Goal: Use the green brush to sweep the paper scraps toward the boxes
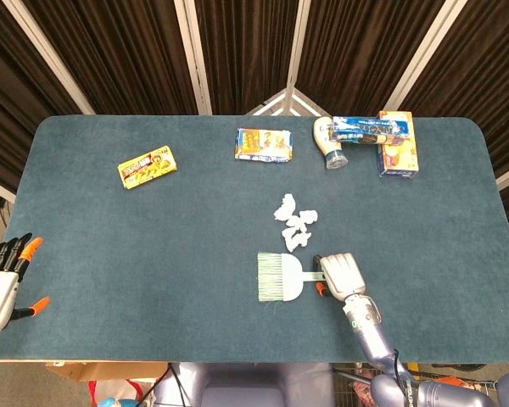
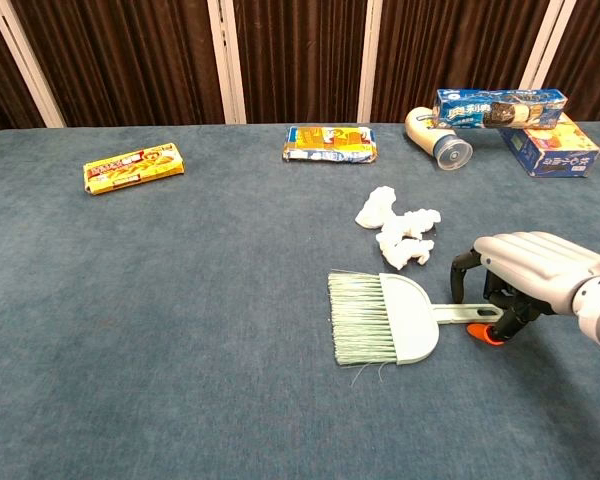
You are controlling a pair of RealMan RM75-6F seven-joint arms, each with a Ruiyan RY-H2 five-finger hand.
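The green brush (image 1: 280, 276) (image 2: 385, 318) lies flat on the blue table, bristles to the left and handle to the right. White paper scraps (image 1: 295, 222) (image 2: 400, 235) sit in a small heap just beyond it. My right hand (image 1: 341, 273) (image 2: 530, 270) arches over the end of the handle with its fingers curled down on both sides, and no closed grip shows. My left hand (image 1: 4, 280) hangs off the table's near left corner, fingers spread and holding nothing. The boxes (image 1: 397, 146) (image 2: 550, 145) stand at the far right.
A blue cookie pack (image 1: 371, 129) (image 2: 500, 107) lies across the boxes, with a tipped bottle (image 1: 329, 144) (image 2: 435, 138) beside them. A snack packet (image 1: 263, 144) (image 2: 330, 143) lies at the far middle. A yellow box (image 1: 148, 166) (image 2: 133, 167) lies far left.
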